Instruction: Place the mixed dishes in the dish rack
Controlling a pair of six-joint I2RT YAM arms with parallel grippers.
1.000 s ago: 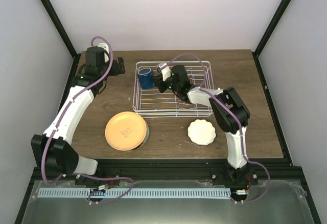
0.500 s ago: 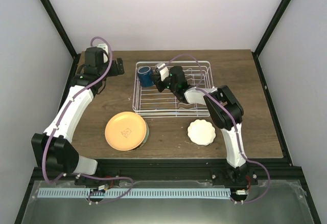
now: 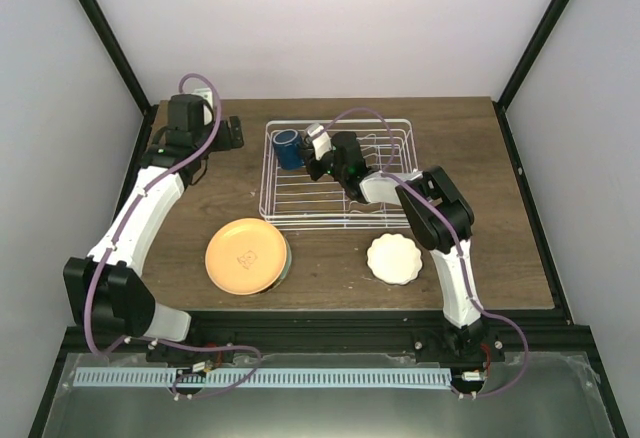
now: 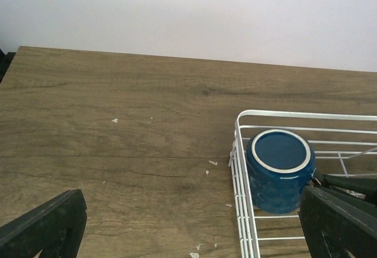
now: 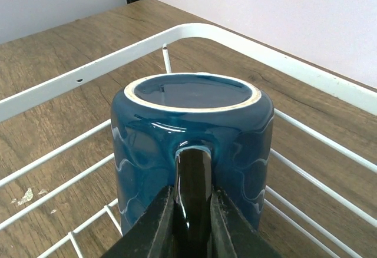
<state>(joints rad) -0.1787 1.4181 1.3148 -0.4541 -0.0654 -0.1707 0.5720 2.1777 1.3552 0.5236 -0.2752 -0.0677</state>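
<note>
Wood-grain bench [image 3: 500,208] carried the white wire dish rack [image 3: 300,198] directly under the right pincer [image 3: 308,155]. Nearer than that pincer: mint-green plate [image 3: 288,261] under orange-yellow plate [image 3: 247,255] leftward, white scalloped dish [image 3: 396,258] rightward.

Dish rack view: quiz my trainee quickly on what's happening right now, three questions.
1. True or false: the blue mug is upside down at the rack's far-left corner.
2. The right jaws pinch: A) the mug's handle B) a rack wire C) the white dish.
3. Which arm's jaws are open and empty?
Key: 1 true; 2 A; 3 the left jaws.
</note>
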